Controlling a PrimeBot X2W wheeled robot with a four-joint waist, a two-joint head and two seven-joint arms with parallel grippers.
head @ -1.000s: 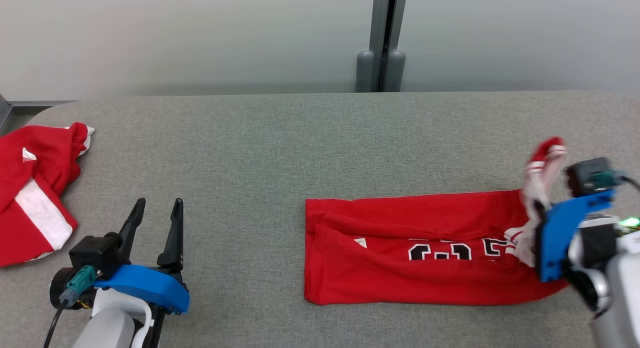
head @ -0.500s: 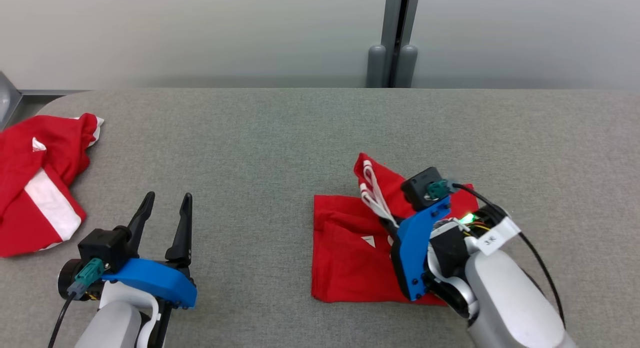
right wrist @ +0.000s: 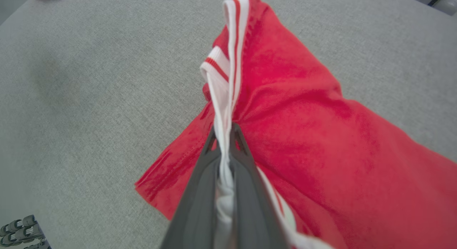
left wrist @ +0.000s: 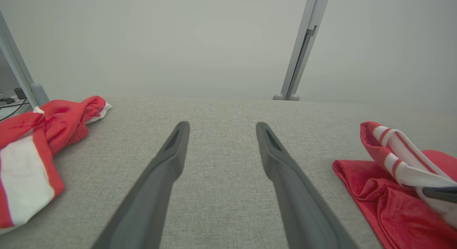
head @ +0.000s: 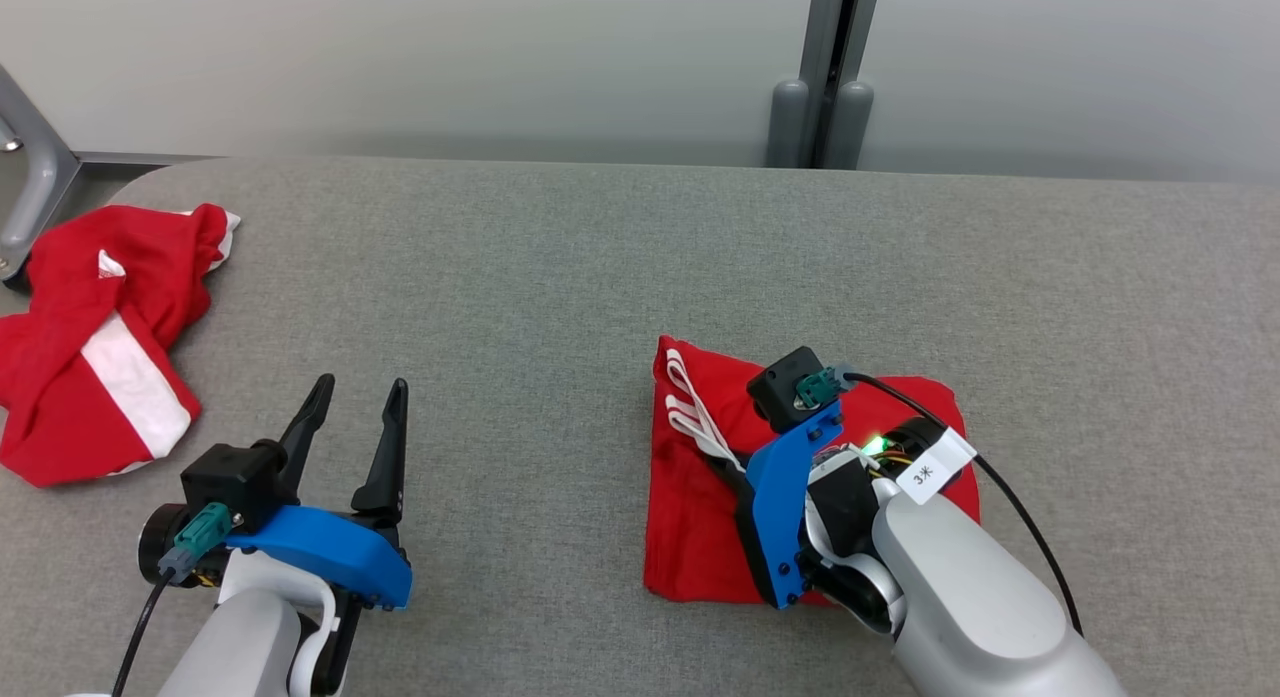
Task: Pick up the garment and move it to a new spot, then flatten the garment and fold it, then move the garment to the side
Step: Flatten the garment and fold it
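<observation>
At the desk's [head: 560, 277] left edge: crumpled red-and-white cloth [head: 100, 337], heaped, white band uppermost on its near side.

Near the front edge, left of centre: left claw [head: 362, 384], both fingers spread well apart, nothing between them, pointing toward the far edge over bare grey surface. Well apart from both cloths. Contact with the desk: none.

Right of centre, toward the front edge: garment [head: 690, 527], red, doubled over into a compact, roughly square stack, lying on the desk. At its far-left corner: white-and-red striped trim [head: 685, 402], lifted clear of the stack.

On that trim: right claw [right wrist: 225, 129], clamped tight, white band pinched between fingers almost touching, trim running up past the fingertips. Pale forearm [head: 960, 597] lying across the garment's right half in the head view; green light [head: 876, 444] lit at the wrist.
</observation>
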